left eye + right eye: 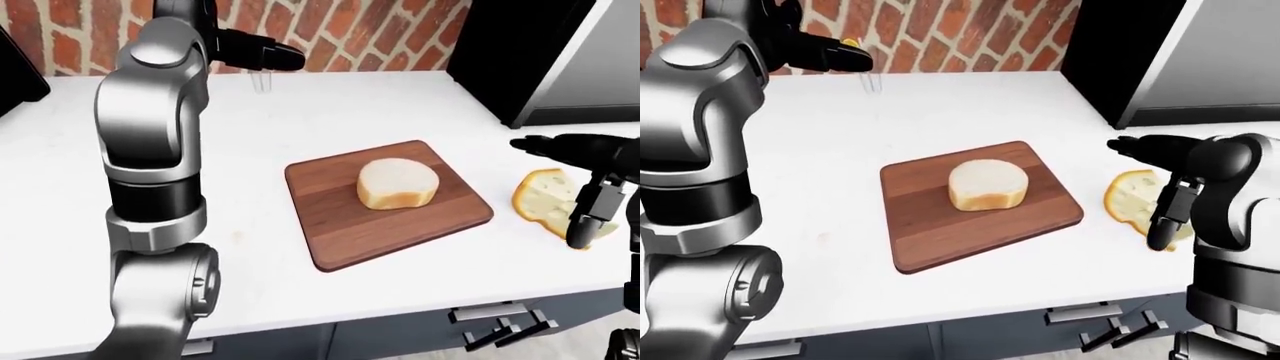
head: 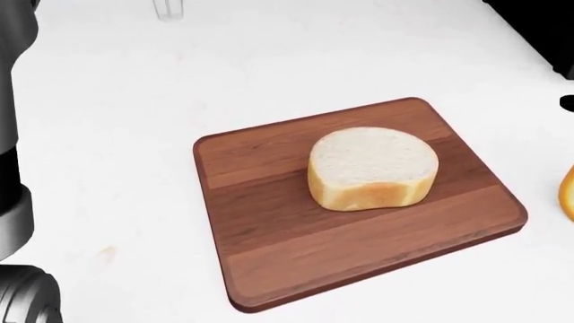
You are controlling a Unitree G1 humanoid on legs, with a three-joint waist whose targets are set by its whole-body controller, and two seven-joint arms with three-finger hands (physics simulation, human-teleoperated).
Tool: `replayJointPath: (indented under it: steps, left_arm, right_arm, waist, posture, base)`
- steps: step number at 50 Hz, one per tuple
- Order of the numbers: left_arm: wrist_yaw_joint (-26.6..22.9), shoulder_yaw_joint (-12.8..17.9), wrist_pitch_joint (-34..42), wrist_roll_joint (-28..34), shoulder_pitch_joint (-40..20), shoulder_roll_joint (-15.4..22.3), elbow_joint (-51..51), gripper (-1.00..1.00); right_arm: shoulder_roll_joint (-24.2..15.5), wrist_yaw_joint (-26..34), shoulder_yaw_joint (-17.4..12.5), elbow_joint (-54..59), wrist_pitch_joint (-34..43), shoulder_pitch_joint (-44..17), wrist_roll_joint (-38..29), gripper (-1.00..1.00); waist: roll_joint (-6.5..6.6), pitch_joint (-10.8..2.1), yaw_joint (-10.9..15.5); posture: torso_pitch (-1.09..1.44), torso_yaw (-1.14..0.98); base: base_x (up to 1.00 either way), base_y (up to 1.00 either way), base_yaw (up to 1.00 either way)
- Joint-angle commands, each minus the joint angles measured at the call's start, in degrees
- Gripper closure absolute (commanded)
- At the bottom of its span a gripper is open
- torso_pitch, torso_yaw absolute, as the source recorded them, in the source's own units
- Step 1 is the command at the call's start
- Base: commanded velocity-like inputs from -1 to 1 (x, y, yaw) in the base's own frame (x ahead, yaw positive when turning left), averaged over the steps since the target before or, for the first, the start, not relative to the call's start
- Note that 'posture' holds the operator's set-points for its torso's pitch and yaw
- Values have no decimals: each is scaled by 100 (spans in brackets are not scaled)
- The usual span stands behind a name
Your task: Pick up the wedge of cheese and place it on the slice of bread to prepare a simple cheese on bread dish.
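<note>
The left arm point(image 1: 150, 150) is built of rounded dark-grey metal shells joined by a glossy black band and disc-shaped joints. The right hand point(image 1: 1185, 176) has a black rounded wrist and slim black segmented fingers point(image 1: 1165, 217).

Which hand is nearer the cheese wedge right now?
Right. The right hand hovers over the cheese wedge, fingers open; the left hand is raised far off, near the brick wall.

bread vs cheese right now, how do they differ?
The bread sits centred on the cutting board; the cheese lies off it, on the bare counter to its right. Bread is pale and untouched; cheese is yellow-orange, with the right hand open over it. Both lie flat.
</note>
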Motion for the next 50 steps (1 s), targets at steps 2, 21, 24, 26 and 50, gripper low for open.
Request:
replayJointPath:
  steps: [2,21,24,26,50]
  left_arm:
    - [18,7,-129,18,-185,26,-244,-100]
    - [-1,10,-98,39,-160,21,-298,-100]
    - [-4,6,-82,43,-160,23,-319,-100]
    - [-6,8,-75,45,-167,26,-322,-100]
    - [-41,42,-131,55,-199,75,-234,-100]
  right_arm:
    - [-107,-126,-139,-194,-19,-98,-22,-100]
    - [-40,-136,-187,-241,49,62,-14,1]
    - [-22,-148,-163,-221,55,49,-24,35]
    - [-24,-138,-161,-216,62,32,-24,59]
    - [-196,136,93,-14,134,-676,-171,100]
  waist:
    - [-31,-171,1]
    - [-31,-166,-8]
    - [-31,-168,-6]
    - [-35,-167,-7]
    - [0,-159,-16]
  posture:
    - [0,0]
    - [0,0]
    - [0,0]
    - [0,0]
    - [0,0]
  base:
    - [0,0,0]
    - [0,0,0]
    - [0,0,0]
    - [0,0,0]
    - [0,0,0]
